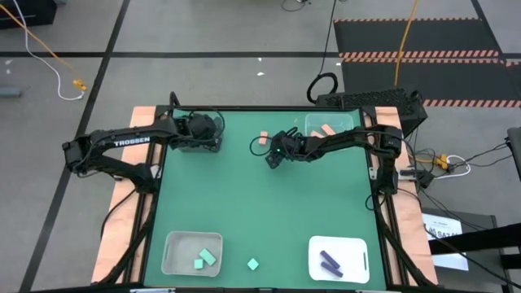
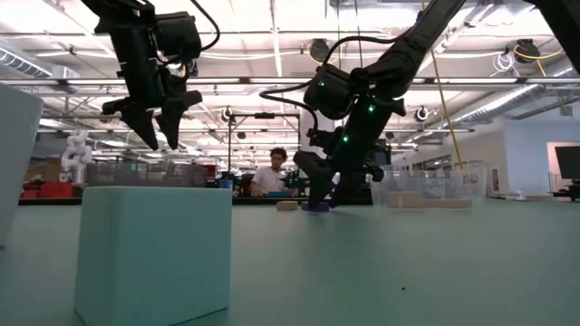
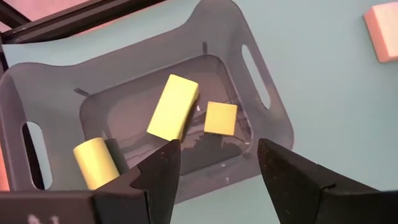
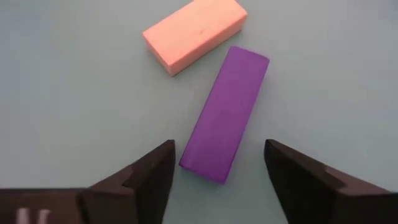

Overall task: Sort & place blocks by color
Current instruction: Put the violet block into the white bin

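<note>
1. Purple bar (image 4: 225,114) lies flat on the green table (image 1: 244,203), just beside a pink bar (image 4: 194,34).
2. Right claw (image 4: 217,168) hangs spread above the purple bar, empty.
3. Left claw (image 3: 217,168) hovers released over the grey bin (image 3: 249,68) of yellow blocks (image 3: 174,106).
4. Risk: a skewed descent may nudge the pink bar.

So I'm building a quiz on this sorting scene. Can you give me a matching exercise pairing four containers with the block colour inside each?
Containers:
1. grey bin under the left hand
2. clear bin at the far edge
3. near left bin
4. white bin

Colours:
A. purple
B. salmon pink
C. yellow-green
D. mint teal

Pairs: 1-C, 2-B, 3-D, 4-A
</note>
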### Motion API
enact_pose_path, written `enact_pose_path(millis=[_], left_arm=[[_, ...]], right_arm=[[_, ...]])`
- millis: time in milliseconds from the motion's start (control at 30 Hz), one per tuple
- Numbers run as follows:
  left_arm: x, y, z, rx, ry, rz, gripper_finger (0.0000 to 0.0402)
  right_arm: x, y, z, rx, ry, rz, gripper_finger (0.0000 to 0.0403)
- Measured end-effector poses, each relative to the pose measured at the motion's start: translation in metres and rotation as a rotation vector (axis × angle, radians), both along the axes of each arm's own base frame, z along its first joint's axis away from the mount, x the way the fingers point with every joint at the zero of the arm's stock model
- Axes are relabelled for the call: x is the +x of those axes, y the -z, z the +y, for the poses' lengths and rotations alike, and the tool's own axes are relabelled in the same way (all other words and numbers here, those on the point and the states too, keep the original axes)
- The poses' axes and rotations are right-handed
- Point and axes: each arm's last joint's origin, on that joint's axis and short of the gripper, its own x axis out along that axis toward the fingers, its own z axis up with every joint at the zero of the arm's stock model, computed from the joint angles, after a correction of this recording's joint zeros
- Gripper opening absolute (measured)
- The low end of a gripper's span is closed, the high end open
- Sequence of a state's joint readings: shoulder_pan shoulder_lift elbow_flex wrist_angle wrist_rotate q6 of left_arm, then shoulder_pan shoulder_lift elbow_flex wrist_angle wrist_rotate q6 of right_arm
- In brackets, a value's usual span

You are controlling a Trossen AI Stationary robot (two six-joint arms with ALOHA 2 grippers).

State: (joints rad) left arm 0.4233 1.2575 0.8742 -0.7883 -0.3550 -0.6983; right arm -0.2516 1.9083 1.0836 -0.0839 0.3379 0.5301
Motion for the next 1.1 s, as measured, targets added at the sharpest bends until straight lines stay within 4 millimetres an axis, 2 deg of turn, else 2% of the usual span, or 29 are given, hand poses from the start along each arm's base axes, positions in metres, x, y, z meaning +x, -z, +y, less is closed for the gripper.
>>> enact_pose_path(millis=[133, 367, 533, 767, 933, 1100], left_arm=[[0.001, 0.0, -0.003, 0.0, 0.015, 0.0, 0.0214], [0.003, 0.0, -0.006, -0.002, 0.023, -0.003, 0.0214], [0.005, 0.0, -0.01, -0.002, 0.039, -0.004, 0.0214], [0.008, 0.0, -0.019, -0.004, 0.072, -0.009, 0.0214], [0.015, -0.001, -0.029, 0.009, 0.104, -0.039, 0.0214], [0.028, -0.005, -0.046, 0.058, 0.177, -0.124, 0.0214]], right_arm=[[0.001, 0.007, 0.0, 0.008, -0.037, 0.021, 0.0192], [0.002, 0.033, 0.0, 0.046, -0.017, 0.082, 0.0093], [0.001, 0.028, 0.0, 0.055, -0.025, 0.069, 0.0092], [-0.005, -0.013, 0.004, 0.035, -0.081, 0.003, 0.0092], [-0.008, -0.064, 0.013, -0.101, -0.109, -0.119, 0.0092], [-0.016, -0.109, 0.038, -0.252, -0.204, -0.208, 0.0092]])
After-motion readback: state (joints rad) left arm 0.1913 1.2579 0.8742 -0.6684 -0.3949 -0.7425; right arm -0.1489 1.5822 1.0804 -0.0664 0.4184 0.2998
